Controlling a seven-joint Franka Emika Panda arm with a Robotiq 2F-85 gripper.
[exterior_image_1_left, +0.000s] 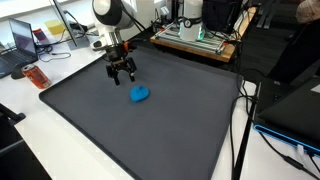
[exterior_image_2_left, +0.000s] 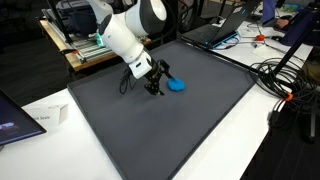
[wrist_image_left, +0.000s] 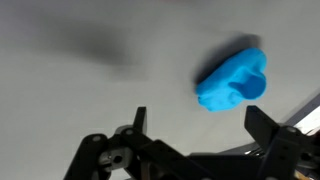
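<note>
Gripper (exterior_image_1_left: 122, 80) is wide open from where I sit, fingers spread w/ nothing between them; wrist view confirms, both fingertips apart over bare grey, gripper (wrist_image_left: 195, 118) empty. Blue lump (exterior_image_1_left: 140, 95) lies flat on the dark surface (exterior_image_1_left: 150, 135), just beside the gripper, not touching it as far as I can tell. In an exterior view the blue lump (exterior_image_2_left: 176, 85) sits right next to the gripper (exterior_image_2_left: 156, 88), on the side away from the arm (exterior_image_2_left: 125, 35). In the wrist view the blue lump (wrist_image_left: 235, 80) is off-centre, toward the right edge of the pic and ahead of the fingertips; rounded, soft-looking, can't tell what it is exactly. Gripper points down, low over the surface (exterior_image_2_left: 170, 135); whether the tips touch it I can't tell. Arm (exterior_image_1_left: 110, 15) comes in from the far edge of the surface. Off the mat: laptop (exterior_image_1_left: 22, 40) and a small red item (exterior_image_1_left: 37, 76) at one corner; cables (exterior_image_2_left: 285, 75) along another edge.
</note>
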